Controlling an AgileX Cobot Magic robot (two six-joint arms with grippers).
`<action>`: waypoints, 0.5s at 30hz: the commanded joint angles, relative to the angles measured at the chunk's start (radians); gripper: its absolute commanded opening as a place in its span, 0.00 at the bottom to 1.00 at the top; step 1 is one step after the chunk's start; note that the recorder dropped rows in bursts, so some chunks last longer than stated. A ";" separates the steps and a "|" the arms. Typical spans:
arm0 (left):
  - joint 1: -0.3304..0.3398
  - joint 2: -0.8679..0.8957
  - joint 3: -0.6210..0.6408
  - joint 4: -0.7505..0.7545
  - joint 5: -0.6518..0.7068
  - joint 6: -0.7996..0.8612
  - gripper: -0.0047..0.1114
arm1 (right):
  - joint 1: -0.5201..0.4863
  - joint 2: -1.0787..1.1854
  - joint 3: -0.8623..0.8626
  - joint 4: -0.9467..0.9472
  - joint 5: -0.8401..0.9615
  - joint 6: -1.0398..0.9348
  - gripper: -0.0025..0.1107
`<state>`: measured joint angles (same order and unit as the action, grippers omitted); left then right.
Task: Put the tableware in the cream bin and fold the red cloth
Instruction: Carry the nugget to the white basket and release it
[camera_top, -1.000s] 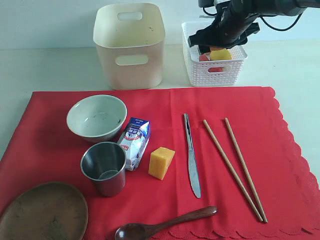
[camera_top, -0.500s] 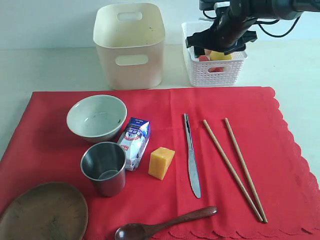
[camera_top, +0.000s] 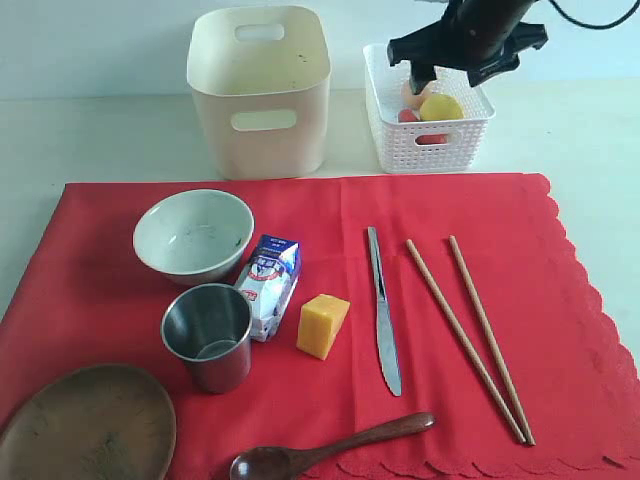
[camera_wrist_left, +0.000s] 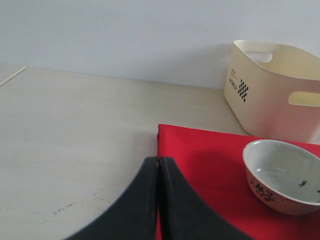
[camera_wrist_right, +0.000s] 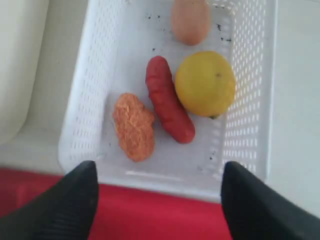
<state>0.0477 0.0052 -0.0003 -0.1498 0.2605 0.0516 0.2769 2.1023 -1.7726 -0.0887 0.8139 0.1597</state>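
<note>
bright, even light; soft shadows; slight blur in wrist views

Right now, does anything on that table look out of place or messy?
Nothing is spilled or broken. The odd ones are the cheese and the carton: they sit on the cloth beside the cup, while the other food is in the basket. The bowl has dark specks inside.

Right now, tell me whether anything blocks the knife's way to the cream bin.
Nothing visible does. Only bare red cloth lies between the knife and the cream bin; the milk carton and cheese sit off that line. The knife would need lifting over the bin's tall wall.
</note>
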 joint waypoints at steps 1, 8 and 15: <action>0.000 -0.005 0.000 0.006 -0.006 0.000 0.06 | -0.004 -0.083 0.001 0.002 0.129 -0.081 0.36; 0.000 -0.005 0.000 0.006 -0.006 0.000 0.06 | -0.004 -0.236 0.051 0.008 0.190 -0.081 0.02; 0.000 -0.005 0.000 0.006 -0.006 0.000 0.06 | -0.004 -0.434 0.249 0.081 0.129 -0.115 0.02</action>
<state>0.0477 0.0052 -0.0003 -0.1498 0.2605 0.0516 0.2769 1.7423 -1.6073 -0.0554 0.9807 0.0769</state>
